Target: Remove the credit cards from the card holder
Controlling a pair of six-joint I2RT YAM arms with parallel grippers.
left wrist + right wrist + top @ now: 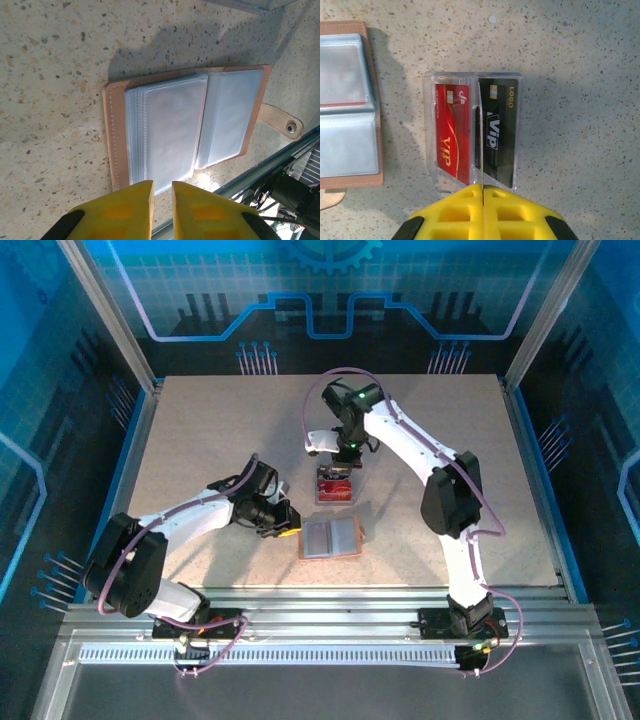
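Two thin rectangular cards sit side by side in a small clear plastic box [431, 82] on the speckled stone-like table [570, 75]. One is a glossy red credit card [452, 132] marked VIP; the other is a dark credit card [501, 131], olive-black with pale lettering. A fine edge-on line runs between them toward the fingertips; whether it is a divider or a third card cannot be told. The yellow-tipped right gripper [483, 200] hangs over the box's near rim with its fingers pressed together, no gap between them.

Just beside the box lies the tan-brown leather-like folding card holder [116, 135], spread open and flat, its snap tab [290, 127] out to one side. Its pale clear plastic sleeves [170, 135] look empty, apart from a thin reddish strip at the fold in the right wrist view, too slight to identify. The left gripper [162, 200] hovers at the holder's edge, fingers slightly parted, nothing visible between them.

Handling, as judged: such cards are light, stiff yet springy, and slick. A pinch on a short exposed edge is likely the surest hold, since a flat-lying card offers little to grasp. The holder is soft and light, so it probably slides or lifts unless pinned at its brown border while a card is drawn out.
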